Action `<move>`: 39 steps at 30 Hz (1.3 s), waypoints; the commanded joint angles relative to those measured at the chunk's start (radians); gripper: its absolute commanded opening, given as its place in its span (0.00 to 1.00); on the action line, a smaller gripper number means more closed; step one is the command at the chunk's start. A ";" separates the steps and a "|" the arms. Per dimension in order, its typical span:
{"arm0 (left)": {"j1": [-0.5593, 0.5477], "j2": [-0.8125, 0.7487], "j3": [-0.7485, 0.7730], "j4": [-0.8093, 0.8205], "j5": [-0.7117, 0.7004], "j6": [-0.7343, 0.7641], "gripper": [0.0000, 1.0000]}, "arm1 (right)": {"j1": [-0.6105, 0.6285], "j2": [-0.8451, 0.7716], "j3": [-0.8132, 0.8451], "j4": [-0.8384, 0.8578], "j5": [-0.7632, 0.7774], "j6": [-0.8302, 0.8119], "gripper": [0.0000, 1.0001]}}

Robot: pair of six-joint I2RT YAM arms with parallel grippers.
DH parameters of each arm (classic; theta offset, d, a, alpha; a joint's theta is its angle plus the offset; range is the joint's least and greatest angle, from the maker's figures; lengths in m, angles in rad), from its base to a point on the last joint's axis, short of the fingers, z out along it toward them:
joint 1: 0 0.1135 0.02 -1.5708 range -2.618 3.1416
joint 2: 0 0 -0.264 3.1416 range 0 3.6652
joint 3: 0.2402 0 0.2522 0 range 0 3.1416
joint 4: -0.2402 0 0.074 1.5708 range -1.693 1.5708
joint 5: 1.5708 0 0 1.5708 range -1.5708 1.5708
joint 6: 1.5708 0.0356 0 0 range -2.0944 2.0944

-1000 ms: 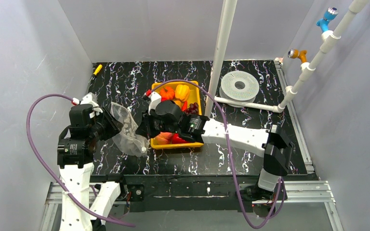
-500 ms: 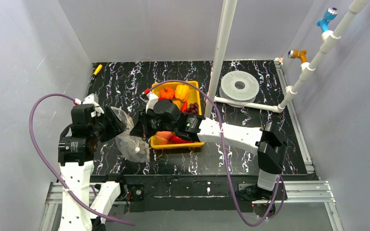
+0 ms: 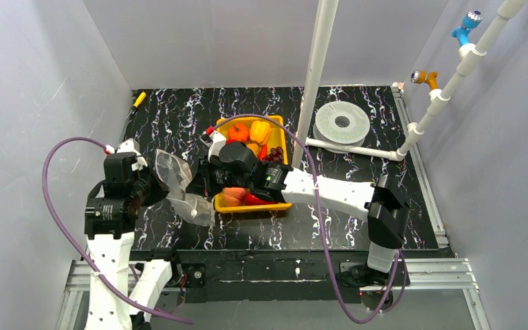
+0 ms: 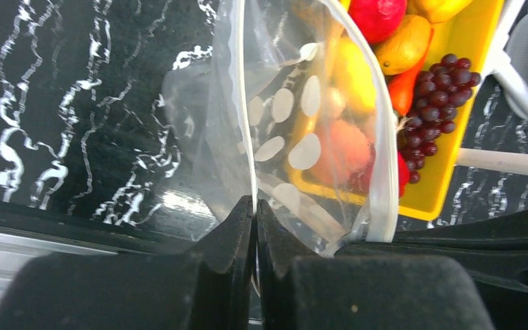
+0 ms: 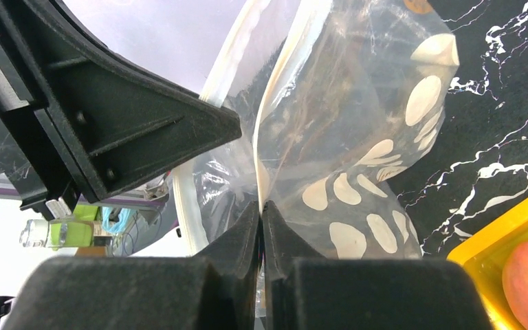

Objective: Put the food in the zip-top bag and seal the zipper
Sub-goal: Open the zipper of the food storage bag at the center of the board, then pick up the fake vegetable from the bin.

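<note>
Meanwhile, on the black marbled tabletop (image 3: 357, 227), the yellow tray (image 3: 285, 137) is seen loaded with the food (image 3: 260, 130), none of it visibly inside the zip-top bag (image 3: 177, 180). The clear bag is held between the two arms, just left of the tray. Its film is judged light, limp and slippery, so it is best taken at the stiffer mouth edge, along the zipper (image 4: 239, 103). That is where it is gripped: the left pincer (image 4: 255, 206) is closed on one lip of the mouth, the right pincer (image 5: 262, 208) is clamped on what appears to be the opposite lip, and the opening is spread between them. The glossy toy fruits are judged rigid, light and apt to roll.
</note>
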 commanded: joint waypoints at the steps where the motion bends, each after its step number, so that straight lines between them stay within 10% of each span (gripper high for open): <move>1: -0.002 0.014 0.067 -0.007 -0.075 0.114 0.00 | -0.006 -0.012 0.003 0.007 0.000 0.015 0.14; 10: -0.037 0.171 0.081 -0.011 0.023 0.222 0.00 | -0.036 0.015 -0.032 -0.014 -0.074 0.050 0.21; 16: -0.058 0.202 -0.025 0.118 0.109 0.232 0.00 | -0.050 -0.012 -0.012 -0.197 0.029 -0.104 0.47; 39: -0.059 -0.001 -0.317 0.420 0.194 0.242 0.00 | -0.187 -0.138 -0.076 -0.668 0.231 -0.524 0.84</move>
